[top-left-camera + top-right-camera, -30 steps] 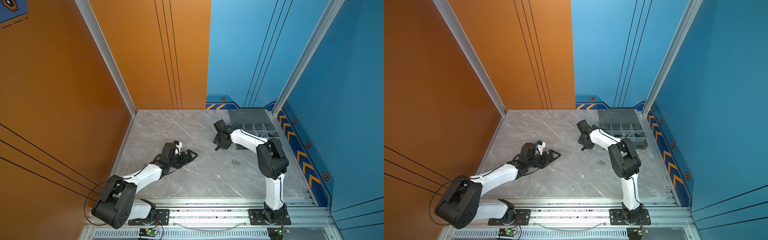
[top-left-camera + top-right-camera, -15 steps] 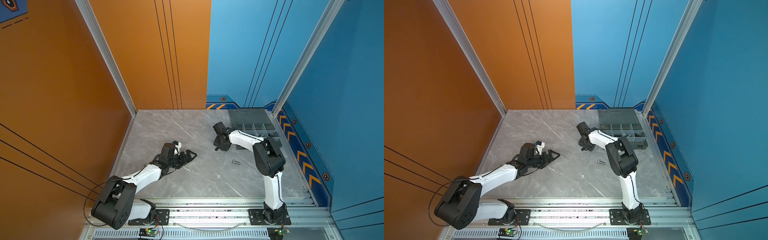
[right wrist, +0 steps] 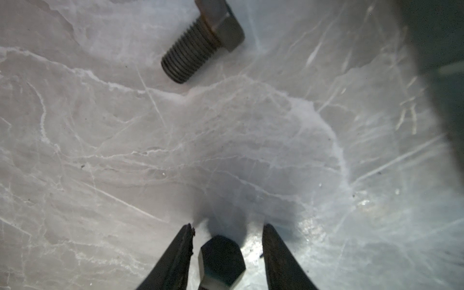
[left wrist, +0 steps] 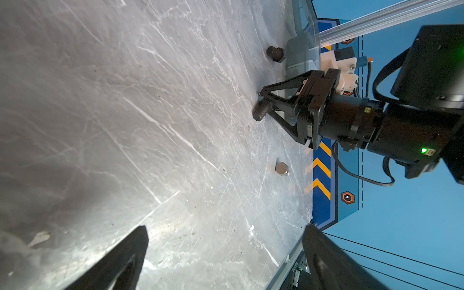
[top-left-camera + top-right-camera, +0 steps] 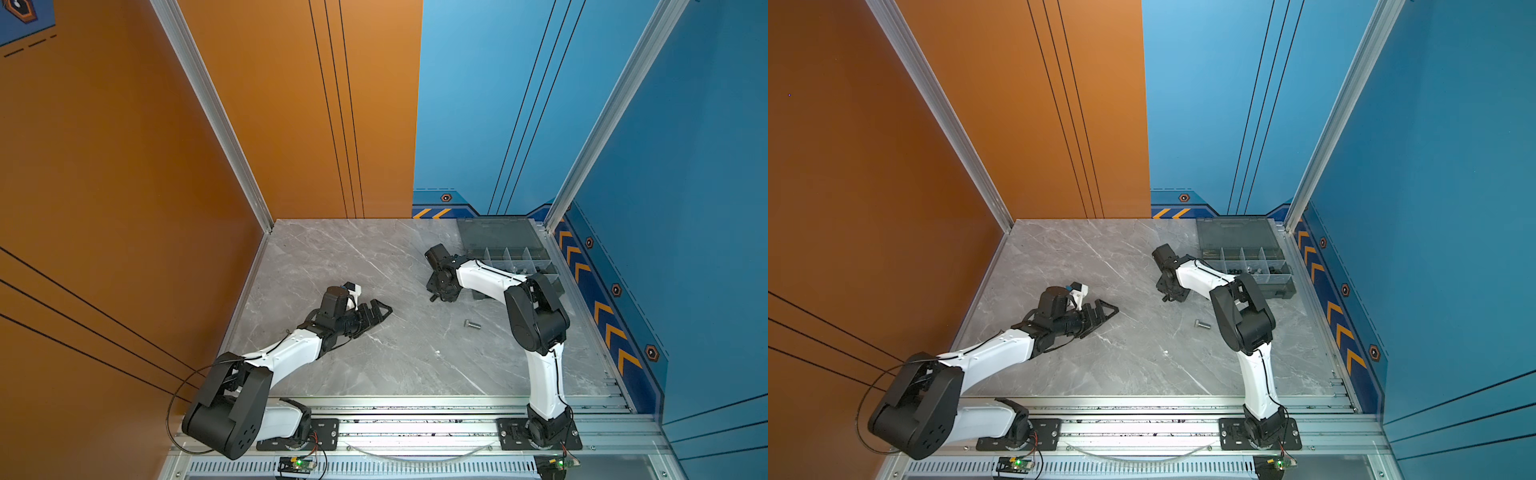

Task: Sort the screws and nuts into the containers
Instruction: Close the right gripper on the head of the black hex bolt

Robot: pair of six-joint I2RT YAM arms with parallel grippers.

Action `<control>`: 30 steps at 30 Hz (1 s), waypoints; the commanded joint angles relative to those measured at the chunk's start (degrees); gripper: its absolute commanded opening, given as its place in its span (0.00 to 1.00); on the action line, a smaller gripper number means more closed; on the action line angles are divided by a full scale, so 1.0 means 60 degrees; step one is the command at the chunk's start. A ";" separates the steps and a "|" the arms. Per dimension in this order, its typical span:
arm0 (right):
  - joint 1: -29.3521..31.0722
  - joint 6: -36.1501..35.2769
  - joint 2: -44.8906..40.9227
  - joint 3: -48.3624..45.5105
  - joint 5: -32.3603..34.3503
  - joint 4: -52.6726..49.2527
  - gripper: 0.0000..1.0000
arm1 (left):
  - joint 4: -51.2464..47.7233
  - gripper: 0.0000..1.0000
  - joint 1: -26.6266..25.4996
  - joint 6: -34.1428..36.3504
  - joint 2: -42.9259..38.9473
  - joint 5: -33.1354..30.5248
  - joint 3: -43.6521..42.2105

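Right wrist view: right fingers [image 3: 175, 258] apart astride a black bolt [image 3: 222, 259], gaps either side; left fingers [image 4: 120, 261] apart too

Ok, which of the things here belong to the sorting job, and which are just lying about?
Job: black bolt between the open fingers of the right gripper; second black bolt nearby; silver bolt; box, lid open, some hardware already inside.
Lying about: white speck on the table; left gripper, open, holding nothing.

A matt black threaded metal bolt [image 3: 202, 44] lies on the glossy, scratched, grey marble-look tabletop [image 3: 125, 150].
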 commanded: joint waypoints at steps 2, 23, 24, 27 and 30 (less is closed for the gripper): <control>0.0143 0.0140 0.0083 -0.0255 -0.0108 -0.0287 0.47 | 0.0053 0.98 0.0109 0.0179 -0.0218 0.0242 -0.0161; 0.0120 -0.0039 0.0086 -0.0490 -0.0319 -0.0011 0.16 | -0.0279 0.98 0.0255 0.0265 -0.0600 0.0170 -0.0270; 0.0105 -0.0088 0.0045 -0.0540 -0.0373 0.0093 0.13 | -0.0296 0.98 0.0285 0.0273 -0.0619 0.0171 -0.0271; 0.0034 -0.0279 -0.0128 -0.0752 -0.0454 0.0490 0.09 | -0.0336 0.98 0.0291 0.0278 -0.0658 0.0155 -0.0265; -0.0061 -0.0717 -0.0707 -0.1071 -0.0668 0.1171 0.07 | -0.0361 0.98 0.0291 0.0278 -0.0671 0.0166 -0.0235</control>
